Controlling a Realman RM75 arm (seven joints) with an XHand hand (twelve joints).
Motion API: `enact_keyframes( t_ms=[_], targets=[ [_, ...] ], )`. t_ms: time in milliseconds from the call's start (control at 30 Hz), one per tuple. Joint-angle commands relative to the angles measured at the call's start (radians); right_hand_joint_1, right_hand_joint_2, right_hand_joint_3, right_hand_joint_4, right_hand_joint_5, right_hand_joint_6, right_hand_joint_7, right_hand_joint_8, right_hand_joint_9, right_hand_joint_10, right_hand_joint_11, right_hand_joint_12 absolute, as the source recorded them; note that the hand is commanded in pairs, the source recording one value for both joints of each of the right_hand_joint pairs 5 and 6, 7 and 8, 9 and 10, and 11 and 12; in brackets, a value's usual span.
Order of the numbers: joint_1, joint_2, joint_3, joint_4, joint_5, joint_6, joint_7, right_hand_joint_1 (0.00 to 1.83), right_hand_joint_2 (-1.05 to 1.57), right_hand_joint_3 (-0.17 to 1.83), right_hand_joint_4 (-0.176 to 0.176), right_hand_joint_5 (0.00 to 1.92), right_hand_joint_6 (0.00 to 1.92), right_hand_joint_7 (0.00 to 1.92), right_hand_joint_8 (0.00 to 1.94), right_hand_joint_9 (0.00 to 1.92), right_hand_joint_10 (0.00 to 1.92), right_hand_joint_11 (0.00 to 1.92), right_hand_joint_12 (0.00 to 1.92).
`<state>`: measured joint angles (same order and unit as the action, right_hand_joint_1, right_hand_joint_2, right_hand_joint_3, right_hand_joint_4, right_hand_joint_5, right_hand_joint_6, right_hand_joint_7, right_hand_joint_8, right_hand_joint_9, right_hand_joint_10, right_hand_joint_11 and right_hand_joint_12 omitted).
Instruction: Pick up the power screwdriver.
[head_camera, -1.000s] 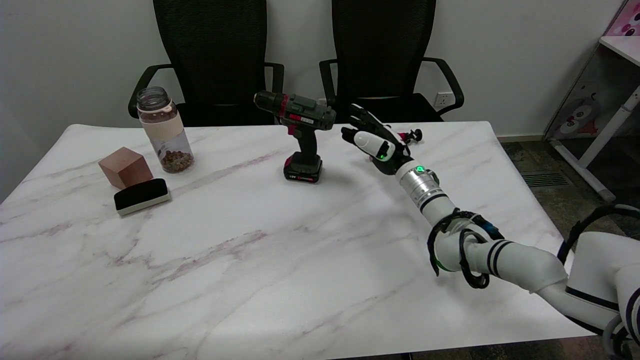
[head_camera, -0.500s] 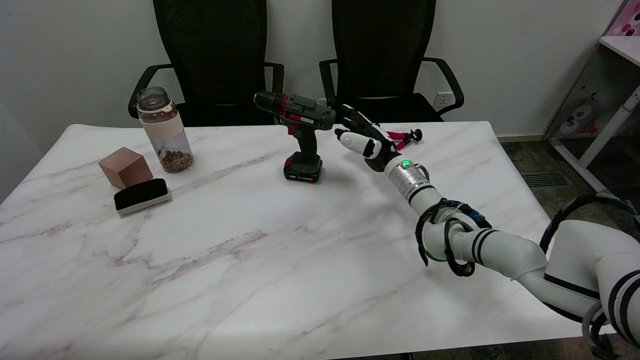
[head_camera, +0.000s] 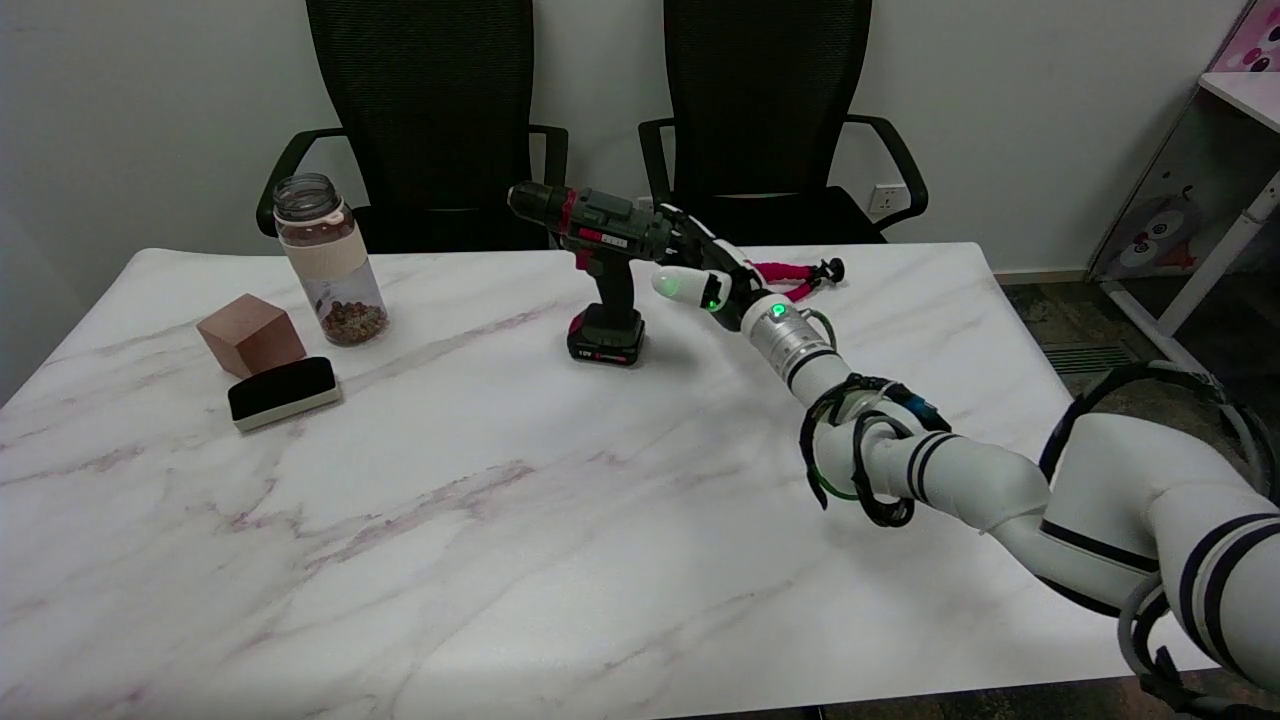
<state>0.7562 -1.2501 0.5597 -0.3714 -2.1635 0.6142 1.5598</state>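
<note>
A dark green and black power screwdriver with red trim (head_camera: 600, 262) stands upright on its black battery base near the far middle of the white, pink-veined marble counter (head_camera: 480, 520). Its handle runs vertically, while the long axis of its body lies roughly level, with the black chuck pointing toward the picture's left and slightly away from the camera, and the rear end facing right.

The black-and-white robot hand (head_camera: 700, 268) on the right arm reaches in from the lower right and sits just beside the rear of the tool's body. Its fingers are spread apart and hold nothing; whether the upper fingertips touch the housing cannot be told from this view. A green light glows on the hand.

Behind the hand lies a small pink-and-black flexible tripod (head_camera: 800, 274). Toward the left stand a clear plastic jar with a beige band (head_camera: 328, 262), a brown wooden cube (head_camera: 250, 333) and a black-topped whiteboard eraser (head_camera: 284, 391).
</note>
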Motion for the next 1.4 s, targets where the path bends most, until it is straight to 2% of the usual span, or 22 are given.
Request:
enact_keyframes(
  t_ms=[33, 900, 1133, 1400],
  targets=[
    [0.078, -0.085, -0.017, 0.095, -0.004, -0.074, -0.106, 0.98, -0.68, 1.12, 0.176, 0.08, 0.08, 0.08, 0.08, 0.21, 0.21, 0.1, 0.1],
    [0.068, -0.158, -0.006, 0.126, 0.007, -0.09, -0.097, 0.97, -0.72, 1.12, 0.176, 0.08, 0.08, 0.08, 0.08, 0.18, 0.18, 0.02, 0.02],
    [0.06, -0.16, -0.013, 0.114, 0.081, -0.074, -0.098, 0.97, -0.71, 1.1, 0.176, 0.08, 0.08, 0.08, 0.08, 0.18, 0.18, 0.01, 0.01],
    [0.048, -0.16, -0.007, 0.098, 0.091, -0.067, -0.086, 0.97, -0.68, 1.09, 0.176, 0.11, 0.11, 0.11, 0.11, 0.18, 0.18, 0.0, 0.0]
  ],
)
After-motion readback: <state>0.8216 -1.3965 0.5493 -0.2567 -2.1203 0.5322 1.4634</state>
